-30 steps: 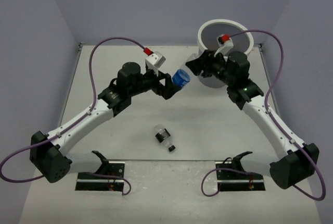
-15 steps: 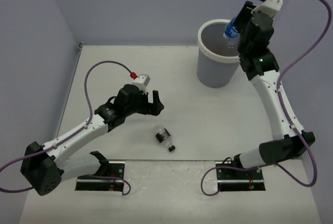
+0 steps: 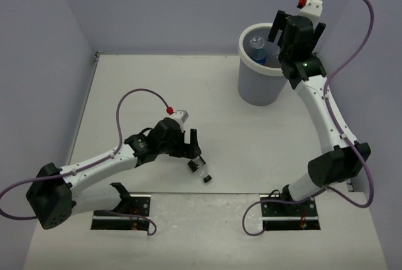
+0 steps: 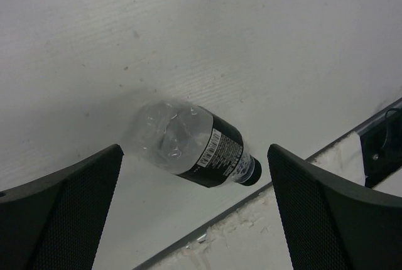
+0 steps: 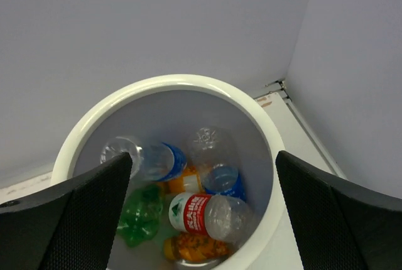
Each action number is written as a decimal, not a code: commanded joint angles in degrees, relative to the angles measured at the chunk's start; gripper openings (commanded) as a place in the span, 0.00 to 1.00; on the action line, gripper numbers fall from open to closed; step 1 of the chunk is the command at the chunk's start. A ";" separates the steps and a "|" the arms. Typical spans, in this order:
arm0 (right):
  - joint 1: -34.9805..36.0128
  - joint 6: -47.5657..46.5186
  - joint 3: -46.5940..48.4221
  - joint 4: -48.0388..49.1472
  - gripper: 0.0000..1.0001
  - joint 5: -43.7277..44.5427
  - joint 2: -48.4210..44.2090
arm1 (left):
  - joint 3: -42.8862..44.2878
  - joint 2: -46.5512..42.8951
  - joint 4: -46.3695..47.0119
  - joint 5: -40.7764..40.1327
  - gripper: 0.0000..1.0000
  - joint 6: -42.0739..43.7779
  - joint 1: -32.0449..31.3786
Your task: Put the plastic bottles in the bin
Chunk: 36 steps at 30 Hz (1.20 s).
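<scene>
Bottle with dark label (image 4: pixel 202 147) seems light and soft; my empty, wide-open left pincer (image 3: pixel 190 139) should grip its labelled middle.

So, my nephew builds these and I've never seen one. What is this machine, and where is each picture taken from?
Two robot arms are bolted to the near edge of a table, each ending in a two-finger gripper. The wide picture comes from a fixed camera above; the other two from cameras on the wrists, whose black fingers frame each view. The left gripper hangs open over a dark-labelled bottle lying on the table. The right gripper is open above the grey bin, which holds several bottles. Nothing is held.
</scene>
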 commanded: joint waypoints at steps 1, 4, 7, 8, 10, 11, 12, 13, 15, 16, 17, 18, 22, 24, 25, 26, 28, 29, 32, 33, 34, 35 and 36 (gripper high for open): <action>-0.01 2.79 -6.24 4.52 0.99 -3.95 -10.86 | -3.22 2.07 -0.30 0.12 1.00 -5.90 -1.72; 0.01 3.53 -12.85 8.12 0.99 -8.17 -17.21 | -5.03 4.87 4.52 0.21 1.00 -8.00 -2.26; 0.08 4.51 -18.62 9.20 0.99 -10.52 -21.84 | -6.58 8.13 12.17 1.97 1.00 -10.00 -2.42; 0.13 4.66 -20.11 9.30 0.99 -10.88 -22.78 | -6.60 9.12 13.85 2.49 1.00 -10.38 -2.46; 0.24 4.89 -23.22 9.49 0.99 -10.91 -25.50 | -6.48 11.27 16.30 3.47 1.00 -10.88 -2.65; 0.20 4.98 -24.44 9.52 0.99 -10.76 -26.55 | -6.41 12.11 17.33 4.06 0.99 -10.89 -2.68; 0.17 5.13 -25.26 9.34 0.99 -10.53 -27.31 | -6.26 12.81 17.88 4.61 0.97 -10.81 -2.74; 0.17 5.37 -26.08 9.26 0.99 -10.33 -28.07 | -6.14 13.39 17.93 4.96 0.94 -10.72 -2.77; 0.23 6.19 -28.30 9.20 0.99 -10.27 -30.09 | -5.86 14.59 18.69 5.16 0.77 -10.66 -3.00; 0.19 6.68 -29.96 9.12 0.99 -10.40 -31.62 | -5.60 15.38 19.78 5.20 0.57 -10.62 -3.09; 0.17 7.11 -31.13 8.75 0.99 -10.86 -32.74 | -5.28 15.85 20.25 5.22 0.44 -10.41 -3.12; 0.17 7.48 -31.95 8.30 0.99 -11.60 -33.60 | -4.91 16.12 20.36 5.22 0.35 -10.13 -3.12; 0.17 7.27 -34.23 5.19 0.99 -21.76 -36.23 | -0.91 15.84 19.84 4.89 0.17 -6.46 -3.12; 0.17 7.12 -34.82 4.16 0.99 -29.23 -37.56 | 0.52 15.58 19.12 4.41 0.14 -5.30 -3.12; 0.17 7.17 -36.09 3.95 0.99 -36.05 -38.74 | 3.23 15.05 17.68 3.30 0.13 -3.06 -3.07; 0.15 7.27 -37.31 3.81 0.99 -41.86 -39.82 | 5.73 14.53 16.63 2.20 0.12 -0.86 -3.04; 0.08 7.47 -39.48 3.95 0.99 -46.91 -40.98 | 9.61 13.51 16.15 0.58 0.12 1.78 -3.03; 0.15 7.81 -41.01 3.99 0.99 -51.41 -41.80 | 11.94 12.44 16.21 0.20 0.12 3.70 -3.03; 0.17 10.46 -44.26 4.22 0.99 -62.56 -43.18 | 14.34 9.42 21.54 1.01 0.11 10.03 -3.03; 0.17 11.83 -44.86 5.25 0.99 -64.44 -43.25 | 14.29 7.92 24.54 2.95 0.11 11.49 -3.03; 0.17 12.71 -45.89 6.70 0.99 -67.65 -43.33 | 13.94 6.60 27.20 4.75 0.11 13.39 -3.03; 0.17 13.48 -47.02 8.25 0.99 -71.22 -43.42 | 13.53 5.34 29.76 6.52 0.11 15.41 -3.03; 0.17 14.32 -47.91 9.70 0.99 -74.00 -43.50 | 13.40 4.47 30.54 7.66 0.10 16.87 -3.03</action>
